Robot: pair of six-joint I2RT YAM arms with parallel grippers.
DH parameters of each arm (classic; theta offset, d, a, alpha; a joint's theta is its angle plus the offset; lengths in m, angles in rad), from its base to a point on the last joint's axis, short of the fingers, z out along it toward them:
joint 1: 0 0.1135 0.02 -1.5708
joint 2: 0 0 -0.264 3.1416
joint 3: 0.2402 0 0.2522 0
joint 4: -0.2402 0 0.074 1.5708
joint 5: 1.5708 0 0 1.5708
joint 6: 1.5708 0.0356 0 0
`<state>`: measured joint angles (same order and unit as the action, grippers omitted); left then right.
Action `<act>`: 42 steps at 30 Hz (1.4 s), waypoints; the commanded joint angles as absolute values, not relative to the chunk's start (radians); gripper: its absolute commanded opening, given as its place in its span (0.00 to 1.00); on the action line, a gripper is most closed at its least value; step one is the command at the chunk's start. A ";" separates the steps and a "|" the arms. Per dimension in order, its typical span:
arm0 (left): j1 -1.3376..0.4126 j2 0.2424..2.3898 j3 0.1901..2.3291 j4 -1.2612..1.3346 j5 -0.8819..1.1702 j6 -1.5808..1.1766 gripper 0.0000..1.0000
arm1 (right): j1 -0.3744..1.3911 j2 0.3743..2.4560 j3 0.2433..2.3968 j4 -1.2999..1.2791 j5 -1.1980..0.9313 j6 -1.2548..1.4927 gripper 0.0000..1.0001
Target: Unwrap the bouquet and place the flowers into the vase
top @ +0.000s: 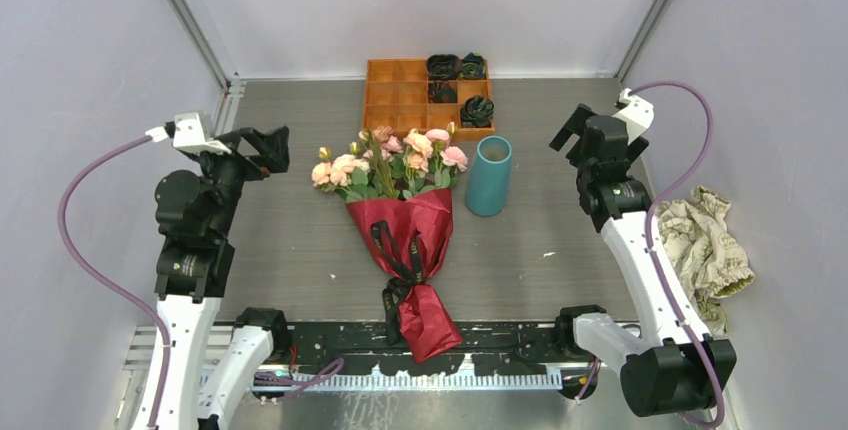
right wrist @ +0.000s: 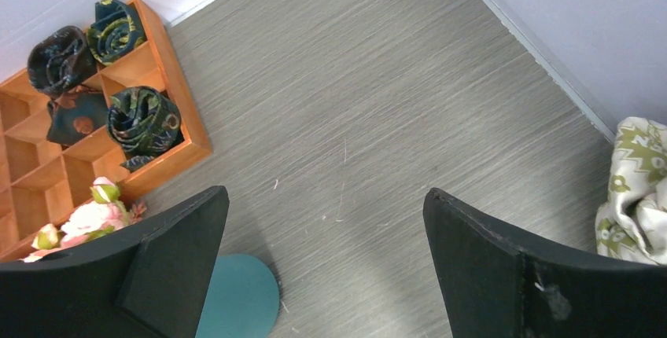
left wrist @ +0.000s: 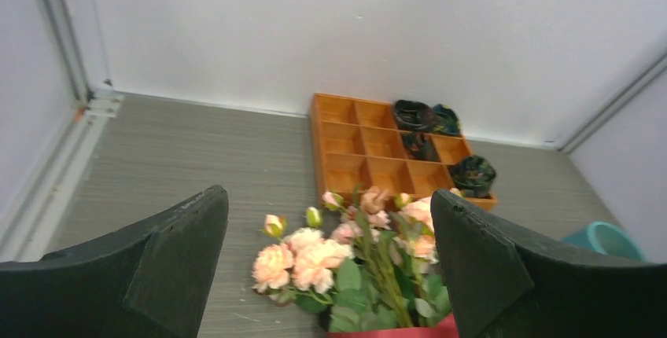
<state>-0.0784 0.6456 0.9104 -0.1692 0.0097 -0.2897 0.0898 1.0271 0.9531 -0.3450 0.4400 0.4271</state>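
Note:
The bouquet [top: 410, 240] lies in the middle of the table, wrapped in dark red paper tied with a black ribbon [top: 400, 260]. Its pink and peach flowers [top: 390, 160] point toward the back; they show in the left wrist view as flowers [left wrist: 346, 263]. The teal vase [top: 488, 176] stands upright just right of the blooms, its rim at the edge of the left wrist view as vase [left wrist: 602, 237] and its body in the right wrist view as vase [right wrist: 240, 299]. My left gripper [top: 270, 150] hangs open left of the flowers, empty. My right gripper [top: 570, 130] is open and empty, right of the vase.
An orange compartment tray [top: 400, 100] sits at the back centre, with several rolled dark ties [top: 455, 68] in its right cells. A crumpled patterned cloth [top: 705, 250] lies at the table's right side. Grey walls close in on three sides.

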 commanded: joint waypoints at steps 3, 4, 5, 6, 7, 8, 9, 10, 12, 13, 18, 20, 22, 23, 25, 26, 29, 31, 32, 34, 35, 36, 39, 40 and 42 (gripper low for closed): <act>-0.081 0.708 1.236 -0.299 -0.033 -0.628 1.00 | 0.093 0.989 1.171 -0.481 0.419 0.496 0.99; -0.081 0.716 1.266 -0.300 -0.030 -0.672 1.00 | 0.093 0.981 1.197 -0.483 0.381 0.496 0.99; -0.081 0.714 1.283 -0.289 -0.034 -0.723 1.00 | 0.093 0.965 1.212 -0.471 0.344 0.497 0.99; -0.081 0.708 1.289 -0.267 -0.042 -0.773 1.00 | 0.093 0.940 1.217 -0.435 0.302 0.498 0.99; -0.081 0.699 1.290 -0.244 -0.045 -0.813 1.00 | 0.093 0.910 1.209 -0.392 0.262 0.498 1.00; -0.082 0.683 1.290 -0.228 -0.038 -0.855 1.00 | 0.092 0.877 1.196 -0.345 0.226 0.500 1.00; -0.081 0.664 1.295 -0.239 -0.034 -0.898 1.00 | 0.093 0.842 1.183 -0.307 0.205 0.518 1.00; -0.081 0.643 1.296 -0.247 -0.024 -0.941 1.00 | 0.093 0.809 1.161 -0.263 0.202 0.541 1.00; -0.081 0.600 1.286 -0.223 0.033 -0.981 1.00 | 0.093 0.730 1.107 -0.166 0.163 0.579 1.00; -0.082 0.577 1.265 -0.143 0.074 -0.937 1.00 | 0.093 0.693 1.069 -0.093 0.118 0.603 1.00; -0.081 0.581 1.356 -0.107 0.146 -0.801 0.92 | 0.094 0.747 1.214 -0.179 -0.076 0.640 0.99; -0.080 0.630 1.458 -0.221 0.168 -0.775 0.88 | 0.093 0.823 1.332 -0.294 -0.094 0.665 0.99; -0.079 0.729 1.618 -0.413 0.216 -0.716 0.85 | 0.093 0.865 1.396 -0.334 -0.122 0.697 0.99; -0.078 0.793 1.710 -0.524 0.222 -0.692 0.80 | 0.094 0.884 1.429 -0.353 -0.151 0.704 0.99; -0.077 0.909 1.850 -0.717 0.209 -0.659 0.73 | 0.106 0.939 1.527 -0.439 -0.205 0.685 0.99; -0.077 0.953 1.881 -0.770 0.206 -0.647 0.70 | 0.124 0.964 1.573 -0.480 -0.215 0.670 0.99; -0.078 1.005 1.816 -0.811 0.187 -0.644 0.67 | 0.255 1.020 1.690 -0.596 -0.156 0.590 0.99; -0.079 1.017 1.768 -0.841 0.118 -0.635 0.66 | 0.381 1.074 1.771 -0.727 -0.024 0.512 0.99; -0.081 1.027 1.754 -0.860 0.081 -0.625 0.65 | 0.452 1.111 1.809 -0.779 0.074 0.479 0.99; -0.089 1.057 1.753 -0.886 0.015 -0.601 0.64 | 0.595 1.201 1.869 -0.850 0.237 0.423 0.99; -0.102 1.082 1.773 -0.907 -0.032 -0.584 0.63 | 0.657 1.245 1.897 -0.877 0.309 0.400 0.99; -0.123 1.118 1.815 -0.936 -0.081 -0.563 0.62 | 0.723 1.284 1.922 -0.893 0.382 0.380 0.99; -0.290 1.276 2.039 -1.065 -0.358 -0.455 0.57 | 0.878 1.399 2.006 -0.940 0.592 0.318 1.00; -0.359 1.332 2.117 -1.108 -0.463 -0.412 0.57 | 0.911 1.428 2.029 -0.949 0.637 0.307 0.99; -0.479 1.483 2.327 -1.188 -0.640 -0.329 0.57 | 0.953 1.462 2.052 -0.954 0.662 0.296 0.99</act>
<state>-0.3058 1.3579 2.0277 -1.0691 -0.2611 -0.5144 0.8711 1.4033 1.9842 -0.8722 0.4210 0.3866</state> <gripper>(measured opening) 0.567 0.994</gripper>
